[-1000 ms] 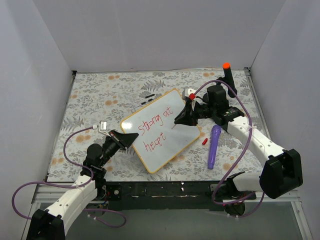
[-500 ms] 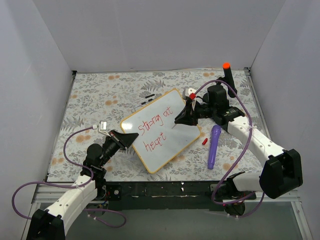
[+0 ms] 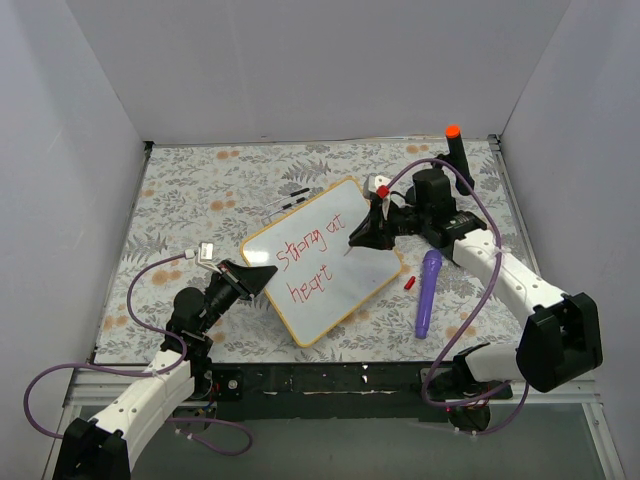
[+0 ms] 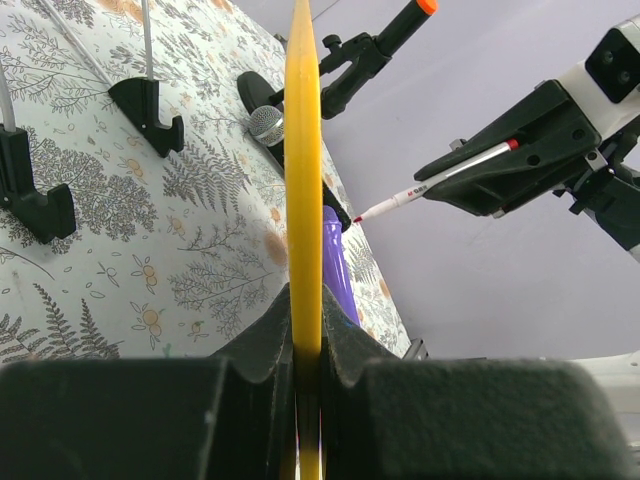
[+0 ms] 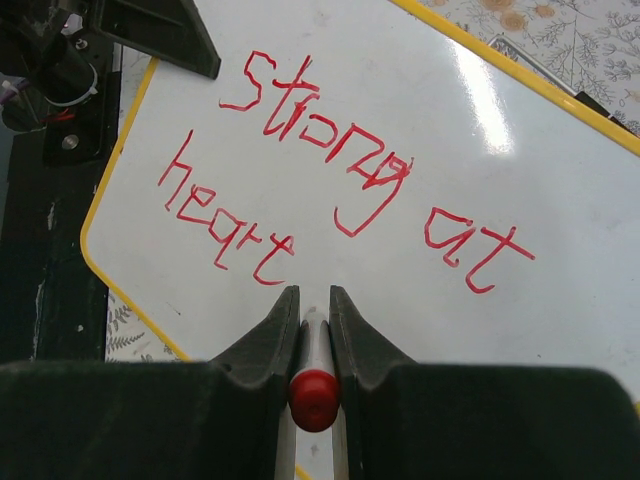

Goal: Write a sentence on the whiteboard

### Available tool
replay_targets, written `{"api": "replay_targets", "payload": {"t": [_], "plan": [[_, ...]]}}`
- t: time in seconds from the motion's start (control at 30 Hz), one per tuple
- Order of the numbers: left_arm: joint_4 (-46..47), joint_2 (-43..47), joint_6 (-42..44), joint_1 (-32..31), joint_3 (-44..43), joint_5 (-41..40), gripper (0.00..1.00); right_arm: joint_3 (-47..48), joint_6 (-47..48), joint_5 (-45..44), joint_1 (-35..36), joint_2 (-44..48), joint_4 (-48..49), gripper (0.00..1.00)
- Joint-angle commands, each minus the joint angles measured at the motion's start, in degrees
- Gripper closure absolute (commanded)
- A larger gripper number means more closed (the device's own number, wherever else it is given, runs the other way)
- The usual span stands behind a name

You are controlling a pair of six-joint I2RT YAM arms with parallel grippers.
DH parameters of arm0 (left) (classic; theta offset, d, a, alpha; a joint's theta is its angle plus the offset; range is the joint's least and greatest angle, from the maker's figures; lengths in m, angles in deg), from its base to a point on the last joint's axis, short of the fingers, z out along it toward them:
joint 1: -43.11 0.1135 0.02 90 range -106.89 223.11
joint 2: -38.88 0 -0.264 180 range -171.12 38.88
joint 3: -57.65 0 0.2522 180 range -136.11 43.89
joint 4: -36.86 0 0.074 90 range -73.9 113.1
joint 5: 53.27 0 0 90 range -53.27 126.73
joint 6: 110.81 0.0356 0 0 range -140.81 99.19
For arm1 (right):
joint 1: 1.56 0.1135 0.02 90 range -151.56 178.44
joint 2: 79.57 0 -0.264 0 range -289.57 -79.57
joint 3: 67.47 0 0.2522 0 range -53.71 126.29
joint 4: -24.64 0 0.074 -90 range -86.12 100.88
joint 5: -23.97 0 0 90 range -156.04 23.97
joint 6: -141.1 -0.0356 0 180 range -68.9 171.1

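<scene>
Whiteboard [image 3: 345,285] sits angled mid-table on floral cloth [image 3: 190,200]. Left gripper [image 3: 267,276] is clamped tight on the yellow frame at the board's near-left edge. Right gripper [image 5: 314,318] is pinched shut round a red marker [image 5: 315,392], poised just past "heart"; tip contact unclear. The sentence [image 5: 340,190] reads "Strong at" over "heart".

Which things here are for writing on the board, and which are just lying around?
For the job:
whiteboard
red sentence on it
red marker, pinched in the right tool
left tool, clamping the board's edge

Just lying about:
purple tube
small red piece beside it
black handle with an orange tip
</scene>
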Motion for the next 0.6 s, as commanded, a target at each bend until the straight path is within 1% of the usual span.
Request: {"api": "replay_targets", "payload": {"t": [0.0,0.57], "plan": [[9.2,2.7,-3.0,-0.1,1.3,-1.3,1.00,4.0,1.9,0.3,-0.6,-0.8,-0.8,0.99],[9.9,1.9,-4.0,-0.2,1.3,-2.2,1.00,5.6,1.3,1.4,-0.6,-3.0,-1.0,0.99]]}}
